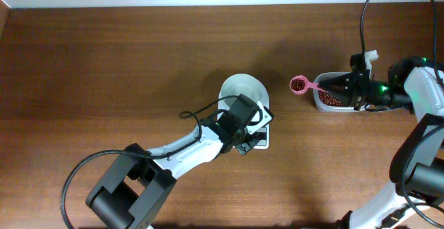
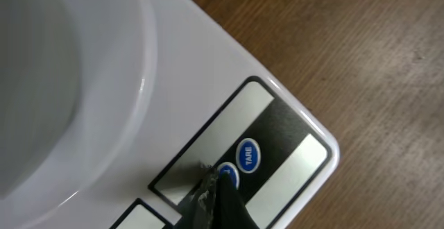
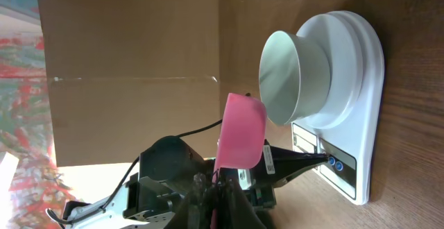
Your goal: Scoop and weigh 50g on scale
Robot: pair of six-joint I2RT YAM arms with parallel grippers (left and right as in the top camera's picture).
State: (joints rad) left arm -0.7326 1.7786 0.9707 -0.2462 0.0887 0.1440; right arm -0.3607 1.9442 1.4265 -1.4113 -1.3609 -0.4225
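Note:
The white scale (image 1: 266,113) stands mid-table with its round white bowl (image 1: 243,92) on top, and I see no beans in the bowl. My left gripper (image 1: 251,137) is shut, its tip (image 2: 220,182) resting on a blue button beside the TARE button (image 2: 248,155). My right gripper (image 1: 331,85) is shut on the handle of a pink spoon (image 1: 300,85), which holds dark red-brown beans (image 1: 297,85). The spoon hangs between the scale and the tub. In the right wrist view the spoon (image 3: 241,132) rises from my right gripper (image 3: 216,187) toward the bowl (image 3: 284,76).
A clear plastic tub (image 1: 331,101) with more beans sits under the right gripper, right of the scale. The left arm (image 1: 180,149) lies across the table's front middle. A black cable (image 1: 365,14) loops at the far right. A cardboard panel (image 3: 132,69) stands past the table's left end.

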